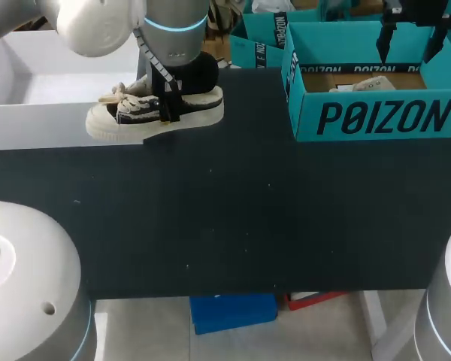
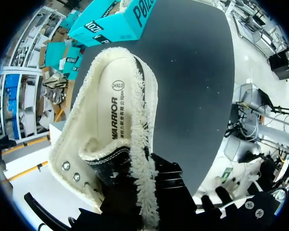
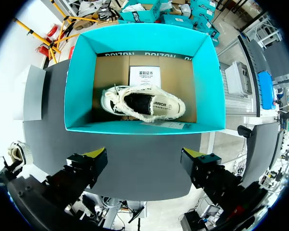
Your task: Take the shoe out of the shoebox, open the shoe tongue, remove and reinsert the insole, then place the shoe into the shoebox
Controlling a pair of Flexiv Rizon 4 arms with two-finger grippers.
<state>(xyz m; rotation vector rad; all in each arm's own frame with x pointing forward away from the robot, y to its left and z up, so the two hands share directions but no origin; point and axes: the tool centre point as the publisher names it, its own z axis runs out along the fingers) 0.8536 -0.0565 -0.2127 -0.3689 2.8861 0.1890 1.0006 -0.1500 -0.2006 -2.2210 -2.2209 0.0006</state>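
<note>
2 shoes show. The shoe (image 1: pixel 126 114) is at about 10 o'clock in the air above the dark table (image 1: pixel 225 218), toe toward 9 o'clock and heel toward 3 o'clock. It is held in front of a white box (image 1: pixel 30 94). The left gripper (image 1: pixel 167 107) comes down on it from above, and its fingers are clamped on the shoe's side wall near the heel, 1 finger outside and the other inside the opening. The left wrist view looks into the shoe, where the cream insole (image 2: pixel 116 108) lies flat inside, ringed by a fleece lining (image 2: pixel 145 144).

At about 2 o'clock stands the teal shoebox (image 1: pixel 376 119), open at the top. A second shoe (image 3: pixel 143 103) sits upright inside, beside a white card (image 3: pixel 144 76). The right gripper (image 3: pixel 144 155) hangs above the shoebox's near wall with its fingers wide apart, holding nothing.
</note>
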